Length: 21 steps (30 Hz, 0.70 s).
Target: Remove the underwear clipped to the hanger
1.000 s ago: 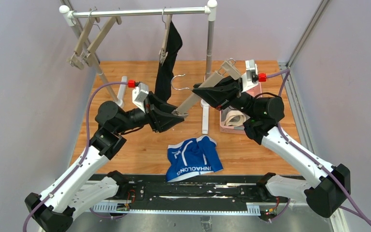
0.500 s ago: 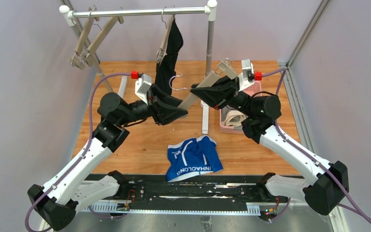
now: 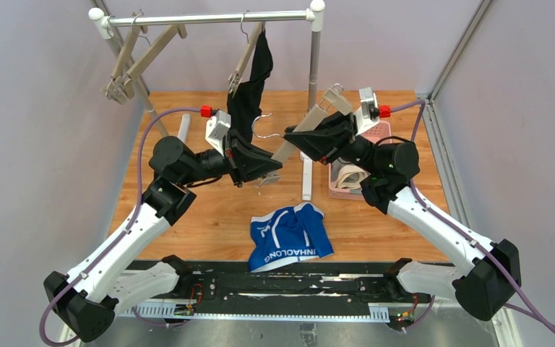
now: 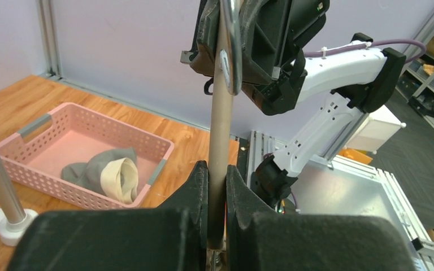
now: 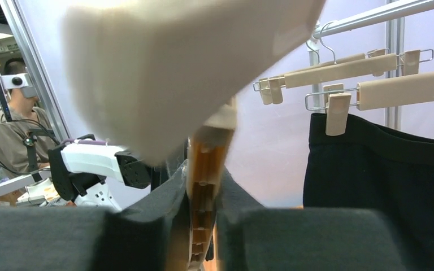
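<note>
An empty beige hanger [image 3: 282, 152] is held in the air between both grippers, slanting up to the right. My left gripper [image 3: 272, 168] is shut on its lower end, seen in the left wrist view [image 4: 217, 169] pinching the bar [image 4: 220, 124]. My right gripper [image 3: 293, 137] is slightly open around its middle, seen in the right wrist view [image 5: 203, 180] on the hanger [image 5: 206, 164]. The black underwear [image 3: 254, 87] hangs clipped to a hanger on the rail and also shows in the right wrist view [image 5: 384, 180]. The blue underwear [image 3: 289, 238] lies on the table. The grey underwear [image 3: 350, 176] lies in the pink basket [image 3: 383, 132].
The rack's rail [image 3: 202, 18] crosses the back, with its post [image 3: 312, 79] and white foot [image 3: 306, 177] between the grippers and the basket. Two empty hangers [image 3: 134, 61] hang at the rail's left end. Walls close both sides.
The empty hanger has stayed about where it was. The left arm has barely moved. The black underwear has swung a little to the left.
</note>
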Available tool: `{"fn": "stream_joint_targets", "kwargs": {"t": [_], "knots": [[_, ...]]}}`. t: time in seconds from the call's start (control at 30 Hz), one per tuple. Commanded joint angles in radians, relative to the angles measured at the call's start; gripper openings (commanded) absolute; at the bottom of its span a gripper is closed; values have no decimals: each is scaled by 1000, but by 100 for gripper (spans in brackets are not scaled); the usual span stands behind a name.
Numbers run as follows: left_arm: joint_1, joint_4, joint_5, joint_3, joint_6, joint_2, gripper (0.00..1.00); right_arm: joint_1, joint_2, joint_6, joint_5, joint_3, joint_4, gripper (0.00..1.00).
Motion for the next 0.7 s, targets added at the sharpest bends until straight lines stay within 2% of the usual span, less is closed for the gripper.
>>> {"fn": "stream_joint_targets", "kwargs": {"t": [0.0, 0.07, 0.1, 0.2, 0.27, 0.37, 0.43, 0.53, 0.67], "knots": [[-9, 25, -46, 36, -59, -51, 0, 1, -19, -84, 42, -11, -44, 32], [-9, -36, -54, 59, -51, -69, 0, 2, -38, -114, 50, -28, -84, 60], [-10, -90, -62, 78, -34, -77, 0, 2, -55, -135, 48, -35, -111, 64], [-10, -375, -134, 148, 85, -111, 0, 4, -103, -236, 36, -40, -289, 66], [-9, -603, -246, 213, 175, -144, 0, 20, -144, -351, 74, -33, -503, 67], [-9, -877, -414, 294, 255, -193, 0, 78, -189, -545, 238, -18, -853, 68], [-9, -995, -487, 327, 274, -236, 0, 118, -193, -632, 350, -25, -1009, 68], [-9, -1149, -574, 374, 266, -288, 0, 174, -168, -682, 436, -58, -1157, 69], [-9, -1286, -708, 412, 231, -332, 0, 273, -99, -716, 517, -116, -1226, 70]]}}
